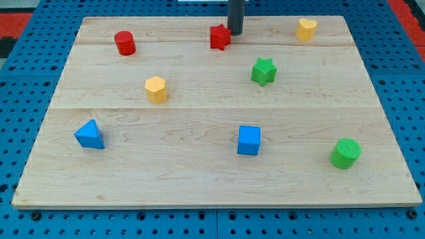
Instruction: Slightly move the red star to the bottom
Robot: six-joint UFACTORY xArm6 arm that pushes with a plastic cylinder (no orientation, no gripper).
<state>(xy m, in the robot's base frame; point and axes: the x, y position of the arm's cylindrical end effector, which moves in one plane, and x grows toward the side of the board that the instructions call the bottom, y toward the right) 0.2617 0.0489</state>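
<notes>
Red star (220,36) sits near the top edge of the wooden board (199,179), a little right of the board's middle line. My tip (235,32) stands just at the star's upper right side, touching it or very nearly so; the rod is a plain pusher, so it has nothing to open and has hold of nothing, only resting beside the star. From the star, the red cylinder (124,42) lies well off toward the view's left at about the same height, and the yellow heart-like block (306,29) lies well off toward the view's right, slightly higher. The green star (263,71) is below and to the right of the red star, fairly near. The yellow hexagonal block (156,89) is below and to the left of it. Farther down from the star, the blue cube (249,140) lies almost straight below, the blue triangular block (89,135) far to the lower left, and the green cylinder (345,153) far to the lower right.
</notes>
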